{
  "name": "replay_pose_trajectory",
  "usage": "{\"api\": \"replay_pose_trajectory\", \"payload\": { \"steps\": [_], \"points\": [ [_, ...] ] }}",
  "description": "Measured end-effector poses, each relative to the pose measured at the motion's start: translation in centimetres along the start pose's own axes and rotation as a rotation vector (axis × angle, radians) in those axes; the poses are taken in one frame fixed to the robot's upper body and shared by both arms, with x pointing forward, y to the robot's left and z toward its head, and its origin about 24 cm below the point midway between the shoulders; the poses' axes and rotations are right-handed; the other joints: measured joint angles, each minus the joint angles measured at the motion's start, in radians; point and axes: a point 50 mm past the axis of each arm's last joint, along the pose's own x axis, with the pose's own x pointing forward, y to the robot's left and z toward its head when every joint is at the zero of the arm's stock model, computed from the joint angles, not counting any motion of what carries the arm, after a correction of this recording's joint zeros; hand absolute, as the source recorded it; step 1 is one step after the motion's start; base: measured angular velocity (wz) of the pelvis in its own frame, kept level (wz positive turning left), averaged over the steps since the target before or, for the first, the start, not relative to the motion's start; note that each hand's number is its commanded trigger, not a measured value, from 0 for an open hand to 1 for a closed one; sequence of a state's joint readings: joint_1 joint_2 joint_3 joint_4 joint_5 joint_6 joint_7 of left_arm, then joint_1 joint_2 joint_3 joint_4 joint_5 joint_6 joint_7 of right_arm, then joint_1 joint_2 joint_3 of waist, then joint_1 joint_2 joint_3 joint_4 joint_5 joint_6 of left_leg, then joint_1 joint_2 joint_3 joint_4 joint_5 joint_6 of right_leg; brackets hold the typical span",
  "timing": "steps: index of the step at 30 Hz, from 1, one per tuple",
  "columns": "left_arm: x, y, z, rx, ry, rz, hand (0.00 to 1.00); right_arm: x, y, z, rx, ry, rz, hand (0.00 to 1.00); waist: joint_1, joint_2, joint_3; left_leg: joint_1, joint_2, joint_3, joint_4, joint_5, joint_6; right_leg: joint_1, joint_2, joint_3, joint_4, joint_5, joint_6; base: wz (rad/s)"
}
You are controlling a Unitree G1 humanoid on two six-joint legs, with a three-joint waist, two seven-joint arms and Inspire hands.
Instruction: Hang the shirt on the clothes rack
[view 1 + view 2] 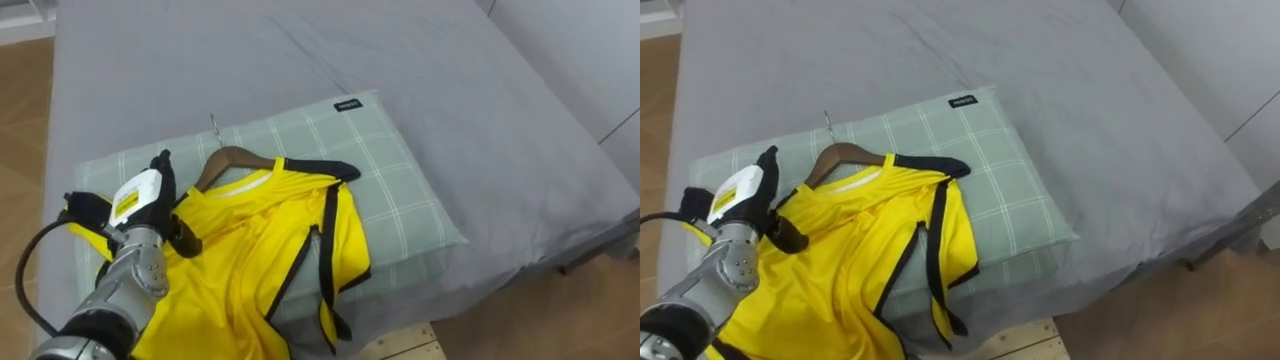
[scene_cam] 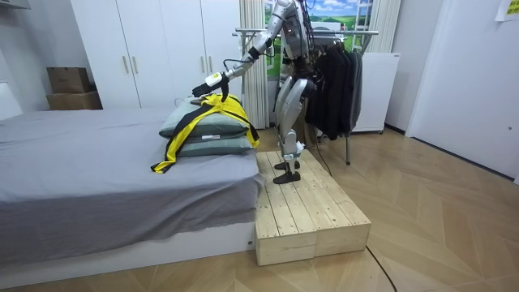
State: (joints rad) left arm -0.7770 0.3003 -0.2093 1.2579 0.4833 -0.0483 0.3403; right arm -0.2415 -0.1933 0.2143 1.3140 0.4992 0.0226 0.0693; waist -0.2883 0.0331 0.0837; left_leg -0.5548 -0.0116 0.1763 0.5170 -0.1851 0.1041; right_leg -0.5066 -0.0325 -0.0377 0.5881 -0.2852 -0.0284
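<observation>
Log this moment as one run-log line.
left hand: open, on yellow black-trimmed shirt | shirt: on brown wooden hanger, lying on green checked pillow, grey bed | hung: not yet

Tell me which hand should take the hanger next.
Probably left. The left hand is open above the yellow shirt on the pillow, close to the wooden hanger.

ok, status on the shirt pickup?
Left robot hand open, down on yellow shirt. Shirt sits on its hanger, lying flat on pillow, not yet lifted. Nothing blocking.
</observation>
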Motion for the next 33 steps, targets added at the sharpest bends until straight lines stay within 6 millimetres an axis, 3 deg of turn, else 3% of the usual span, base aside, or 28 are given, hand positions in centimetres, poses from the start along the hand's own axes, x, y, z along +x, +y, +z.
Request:
{"api": "replay_pose_trajectory", "payload": {
  "steps": [5,16,33],
  "points": [
    [0.0,0.0,0.0,-0.018,0.006,-0.001,0.00,0.0,0.1,0.2,0.000,-0.009,0.002,0.00,-0.002,0.013,0.0074,0.000,0.000,-0.004,-0.001,0.000,0.000,0.001,-0.001,-0.002,0.004,0.000,0.000,0.01],
    [0.0,-0.2,-0.1,-0.041,0.014,-0.049,0.00,0.0,-0.2,0.3,0.005,-0.010,0.005,0.00,-0.006,0.015,0.0068,0.008,0.000,0.002,-0.001,0.000,0.000,0.001,-0.001,0.004,0.008,-0.001,-0.001,-0.01],
    [-0.9,-2.2,-2.4,-0.121,0.131,-0.242,0.00,-0.1,-0.3,-0.3,-0.008,0.011,0.001,0.00,-0.008,-0.012,0.0023,0.019,0.002,0.004,-0.002,0.000,0.000,0.015,0.005,0.005,-0.002,0.000,-0.001,0.00]
  ]
}}
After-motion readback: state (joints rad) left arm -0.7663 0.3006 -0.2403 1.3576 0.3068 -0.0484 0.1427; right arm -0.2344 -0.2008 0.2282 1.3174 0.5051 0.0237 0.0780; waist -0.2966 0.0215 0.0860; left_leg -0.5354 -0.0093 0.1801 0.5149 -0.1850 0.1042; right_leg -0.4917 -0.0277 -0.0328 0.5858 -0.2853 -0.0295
